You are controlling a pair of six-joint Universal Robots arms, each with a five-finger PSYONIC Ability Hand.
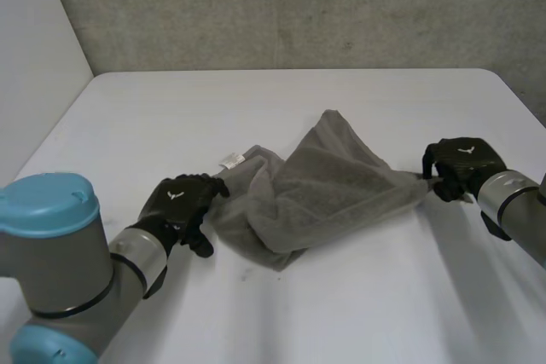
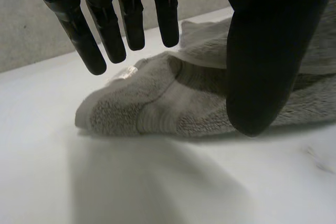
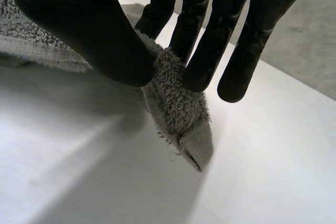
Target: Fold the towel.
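While the black right hand [image 1: 461, 166] pinches the crumpled grey terry towel [image 1: 316, 189] at its three-o'clock corner, the black left hand [image 1: 181, 204] hovers at nine o'clock. Its fingers [image 2: 134, 19] hang straight, released.

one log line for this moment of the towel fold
towel: bunched on table, unfolded | left hand: open over corner by label | right hand: pinching opposite corner

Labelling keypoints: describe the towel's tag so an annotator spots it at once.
On the white table lies a crumpled grey towel. On its edge beside the left hand sits a small tag, the only white patch on the grey cloth.
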